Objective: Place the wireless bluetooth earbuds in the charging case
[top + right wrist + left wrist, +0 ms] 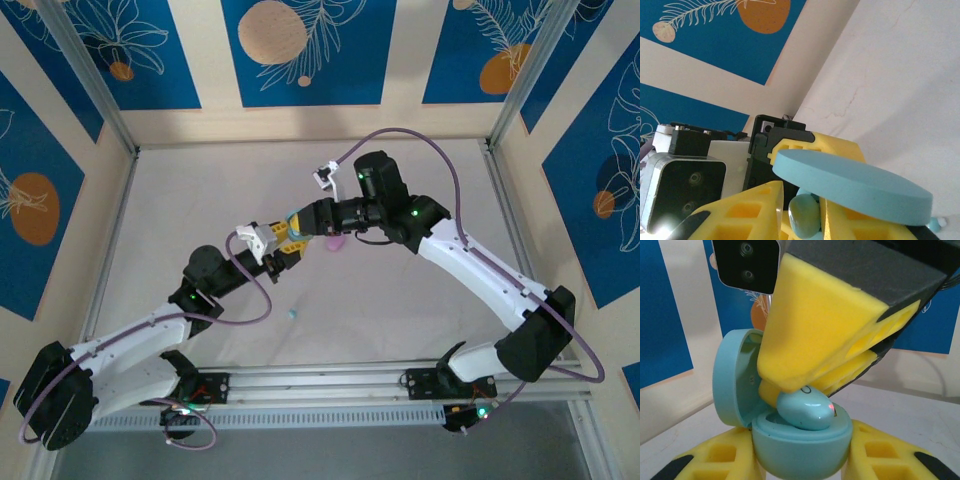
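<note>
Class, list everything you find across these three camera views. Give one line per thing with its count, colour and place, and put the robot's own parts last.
charging case: one, teal, lid open, held up in the left gripper.
held earbud: one, teal with a red light, between the right gripper's fingers, sitting in the case's well.
loose earbud: one, teal, on the table below the grippers in the top view.
pink item: one, on the table under the right arm's wrist; too small to tell whether it is a case or an earbud.
table: one, off-white.
wall panels: several, blue with orange and cream prints, around the table.
left gripper: one, yellow fingers, clamped on the case.
right gripper: one, yellow fingers, over the case.
</note>
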`<state>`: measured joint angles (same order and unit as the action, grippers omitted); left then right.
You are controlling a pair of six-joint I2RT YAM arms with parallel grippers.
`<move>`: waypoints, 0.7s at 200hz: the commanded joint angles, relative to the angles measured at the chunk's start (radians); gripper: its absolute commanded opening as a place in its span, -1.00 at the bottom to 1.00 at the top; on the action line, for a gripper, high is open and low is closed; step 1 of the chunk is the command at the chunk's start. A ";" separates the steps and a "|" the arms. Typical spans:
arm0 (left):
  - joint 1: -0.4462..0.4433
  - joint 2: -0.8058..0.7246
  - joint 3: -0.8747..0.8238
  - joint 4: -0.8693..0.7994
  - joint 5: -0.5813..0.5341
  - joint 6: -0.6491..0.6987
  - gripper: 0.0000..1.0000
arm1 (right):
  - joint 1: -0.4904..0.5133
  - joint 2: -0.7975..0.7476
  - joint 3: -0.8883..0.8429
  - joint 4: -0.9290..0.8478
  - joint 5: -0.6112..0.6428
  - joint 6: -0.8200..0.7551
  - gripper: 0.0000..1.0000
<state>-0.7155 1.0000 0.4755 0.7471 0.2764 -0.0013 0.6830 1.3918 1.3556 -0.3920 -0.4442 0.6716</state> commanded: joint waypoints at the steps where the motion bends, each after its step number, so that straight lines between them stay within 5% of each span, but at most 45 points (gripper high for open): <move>1: -0.005 -0.013 0.015 0.103 0.023 -0.008 -0.31 | 0.007 0.018 0.034 -0.081 0.065 -0.045 -0.45; 140: -0.005 -0.038 0.007 0.041 -0.051 0.001 -0.31 | -0.040 -0.105 -0.001 -0.055 -0.065 -0.094 -0.13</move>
<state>-0.7162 0.9859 0.4755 0.7479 0.2474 -0.0006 0.6609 1.3418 1.3781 -0.4591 -0.4522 0.5941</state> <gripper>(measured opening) 0.345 0.429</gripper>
